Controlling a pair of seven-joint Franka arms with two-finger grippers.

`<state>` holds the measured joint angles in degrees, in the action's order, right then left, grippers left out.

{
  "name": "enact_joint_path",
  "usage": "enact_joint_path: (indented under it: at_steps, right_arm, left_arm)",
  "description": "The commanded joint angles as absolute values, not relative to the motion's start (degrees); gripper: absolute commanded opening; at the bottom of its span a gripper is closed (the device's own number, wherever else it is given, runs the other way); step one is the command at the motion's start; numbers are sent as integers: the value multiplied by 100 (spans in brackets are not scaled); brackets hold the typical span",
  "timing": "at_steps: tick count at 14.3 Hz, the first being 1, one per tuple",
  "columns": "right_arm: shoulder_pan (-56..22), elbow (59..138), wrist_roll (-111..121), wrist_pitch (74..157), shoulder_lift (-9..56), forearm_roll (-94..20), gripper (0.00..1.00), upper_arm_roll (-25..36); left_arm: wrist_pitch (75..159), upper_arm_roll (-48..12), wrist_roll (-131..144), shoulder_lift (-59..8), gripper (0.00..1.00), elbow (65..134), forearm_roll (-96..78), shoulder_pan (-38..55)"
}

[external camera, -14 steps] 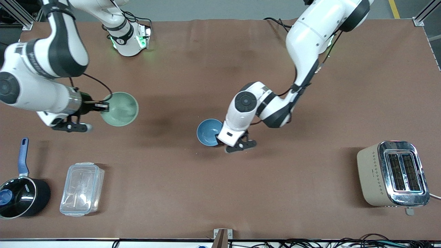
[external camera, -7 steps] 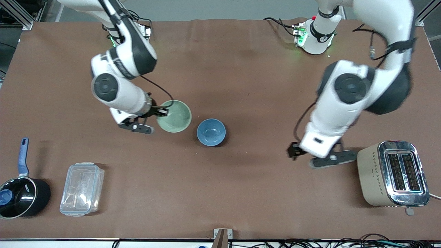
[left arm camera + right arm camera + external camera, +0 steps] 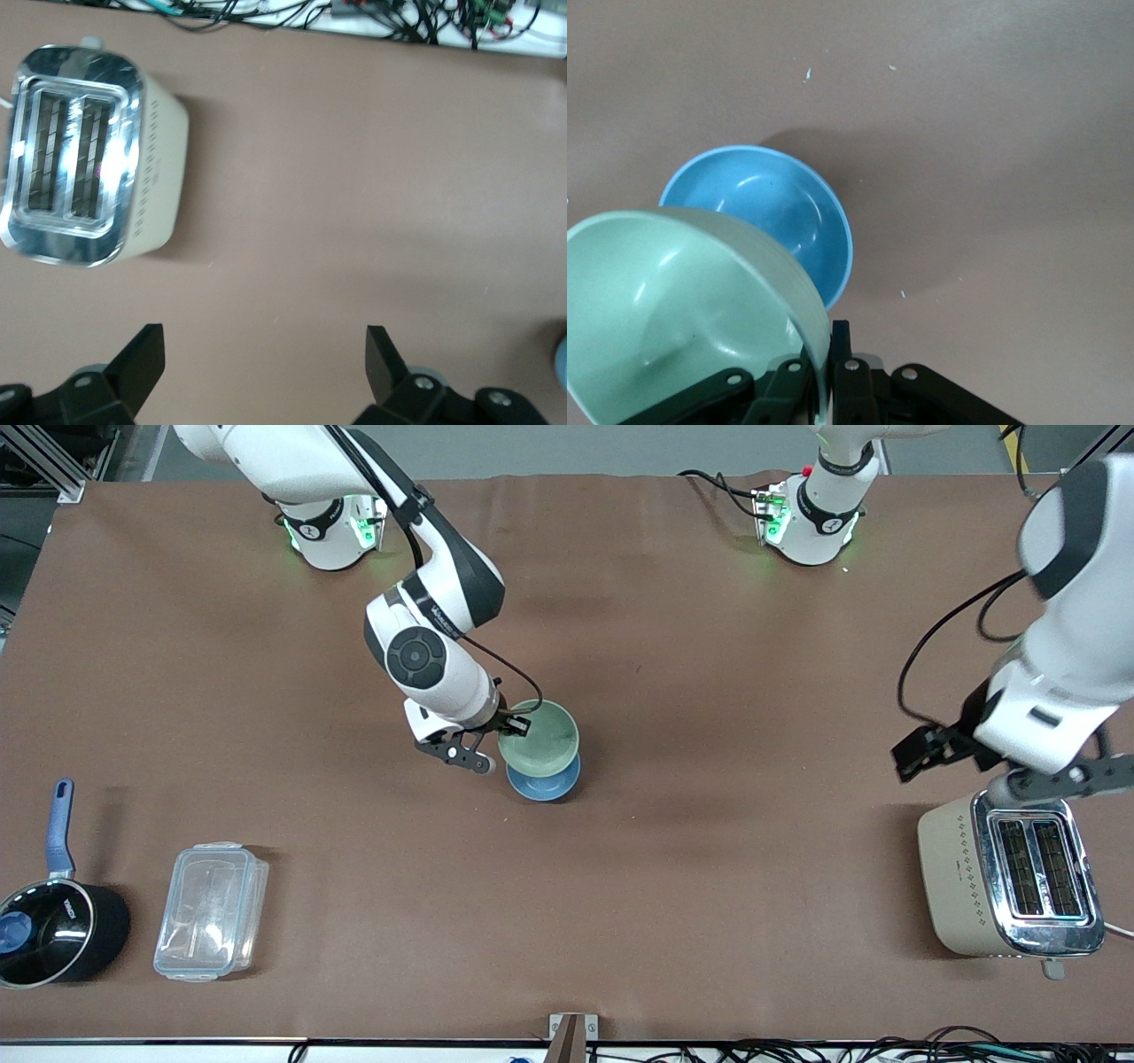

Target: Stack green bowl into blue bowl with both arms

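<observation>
In the middle of the front view, the right gripper (image 3: 511, 724) holds the green bowl (image 3: 539, 737) by its rim, with the fingers closed on the rim wall. The green bowl hangs in the air over the blue bowl (image 3: 542, 783), which stands on the brown table (image 3: 673, 886) near the center of the frame. From the front camera the green bowl covers the upper part of the blue bowl, so only the lower edge of the blue one shows. In the right wrist view the green bowl (image 3: 682, 310) fills the lower left of the frame, and the blue bowl (image 3: 766, 217) lies under it, partly covered; whether the two bowls touch, I cannot tell.

The left gripper (image 3: 917, 751) is at the right side of the front view, in the air over the table just above the toaster (image 3: 1010, 872) in the frame. Its fingers stand wide apart and hold nothing; the left wrist view shows the two fingertips (image 3: 146, 359) far from each other, with the toaster (image 3: 89, 173) in the upper left of that frame.

In the lower left of the front view stand a black saucepan (image 3: 58, 930) with a blue handle and, beside it, a clear plastic box (image 3: 211, 911).
</observation>
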<state>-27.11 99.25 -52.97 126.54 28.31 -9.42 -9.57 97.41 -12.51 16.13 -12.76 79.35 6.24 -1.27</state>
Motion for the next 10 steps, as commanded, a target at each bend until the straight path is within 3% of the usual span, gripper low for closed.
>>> enact_joint_path:
  at_steps: [1, 5, 8, 10]
  right_arm:
    - [-2637, 9765, -5361, 12884, 3084, -1011, 2, -976]
    - [-2646, 9729, -5361, 13094, 3243, -967, 3, -976]
    - [-2672, 9756, -5361, 13183, 3278, -967, 3, -976]
    - [-2663, 9765, -5361, 13192, 3287, -958, 4, -976]
  left_arm:
    - [9187, -1283, 812, -792, 100, 8174, 422, -360]
    - [8684, -1222, 633, -317, 100, 8314, 45, -466]
    - [8727, -993, 545, 341, 100, 9130, -149, -334]
    - [8701, -1002, 545, 422, 100, 9202, -158, -351]
